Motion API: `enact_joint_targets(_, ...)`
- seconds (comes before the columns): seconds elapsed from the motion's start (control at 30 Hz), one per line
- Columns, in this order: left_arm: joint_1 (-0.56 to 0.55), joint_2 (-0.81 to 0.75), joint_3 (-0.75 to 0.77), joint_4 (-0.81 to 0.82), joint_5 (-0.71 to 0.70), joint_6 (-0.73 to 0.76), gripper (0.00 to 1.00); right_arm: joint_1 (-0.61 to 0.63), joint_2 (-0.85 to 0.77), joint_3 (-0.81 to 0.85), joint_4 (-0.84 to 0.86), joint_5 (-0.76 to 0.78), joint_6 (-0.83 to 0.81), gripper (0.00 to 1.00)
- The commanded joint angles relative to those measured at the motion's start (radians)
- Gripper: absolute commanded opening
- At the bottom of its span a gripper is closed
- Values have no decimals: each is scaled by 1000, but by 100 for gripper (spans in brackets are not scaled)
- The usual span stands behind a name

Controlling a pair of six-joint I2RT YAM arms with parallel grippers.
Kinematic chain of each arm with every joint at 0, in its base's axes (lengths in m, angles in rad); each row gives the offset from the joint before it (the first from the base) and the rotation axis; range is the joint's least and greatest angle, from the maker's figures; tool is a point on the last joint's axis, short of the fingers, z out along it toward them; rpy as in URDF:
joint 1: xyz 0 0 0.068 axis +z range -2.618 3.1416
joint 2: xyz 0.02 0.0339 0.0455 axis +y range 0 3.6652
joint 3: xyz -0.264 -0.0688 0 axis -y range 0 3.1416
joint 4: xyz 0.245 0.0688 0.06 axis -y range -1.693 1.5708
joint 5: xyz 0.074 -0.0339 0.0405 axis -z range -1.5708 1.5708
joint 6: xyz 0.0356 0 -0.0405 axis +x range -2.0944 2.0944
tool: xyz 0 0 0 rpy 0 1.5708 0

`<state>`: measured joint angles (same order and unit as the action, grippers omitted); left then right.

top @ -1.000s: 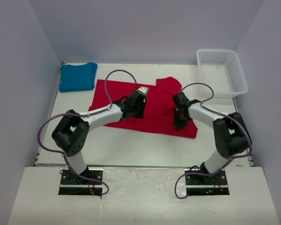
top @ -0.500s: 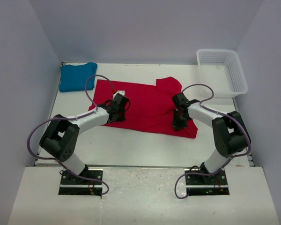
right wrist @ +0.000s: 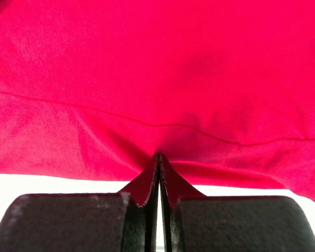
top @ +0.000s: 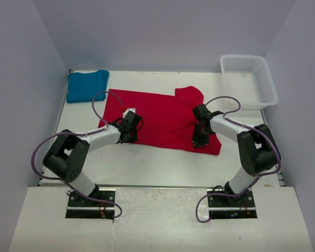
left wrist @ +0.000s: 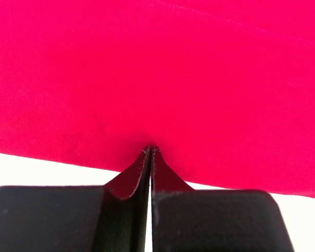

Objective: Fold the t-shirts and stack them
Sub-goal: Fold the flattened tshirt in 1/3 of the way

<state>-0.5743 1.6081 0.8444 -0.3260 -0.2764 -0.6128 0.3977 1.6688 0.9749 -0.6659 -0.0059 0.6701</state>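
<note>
White tabletop point(top: 163, 163), grey walls round it. Red shirt point(top: 163, 118) spread flat mid-tabletop. L gripper point(left wrist: 149, 149) closed tight on nothing, tips resting on the shirt by the near hem on the left; R gripper point(right wrist: 158, 155) closed, empty, tips pressing on the shirt by the near hem on the right. Teal shirt point(top: 86, 86) folded at far-left corner, just beside the red one. Basket point(top: 268, 86) far right.

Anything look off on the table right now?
Nothing damaged. The red t-shirt lies askew, its near edge slanting, one sleeve poking out at the far side; left gripper and right gripper are shut and only press on the cloth by that near edge.
</note>
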Motion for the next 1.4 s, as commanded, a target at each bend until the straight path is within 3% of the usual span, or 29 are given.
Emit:
enact_joint_targets(0.0, 7, -23, -66, -4, 48, -68, 0, 9, -21, -12, -18, -48, 75, 0)
enact_joint_targets(0.43, -16, -200, -268, 5, 137, -172, 0, 46, -67, -91, -55, -48, 175, 0)
enact_joint_targets(0.87, -99, -433, -384, -149, 138, -326, 0, 53, -296, -205, -193, -17, 325, 0)
enact_joint_targets(1.17, -234, -517, -315, -283, 37, -377, 0, 59, -526, -329, -115, -12, 224, 0)
enact_joint_targets(1.37, -237, -562, -138, -355, -121, -288, 0, 61, -745, -248, -94, 50, 99, 0)
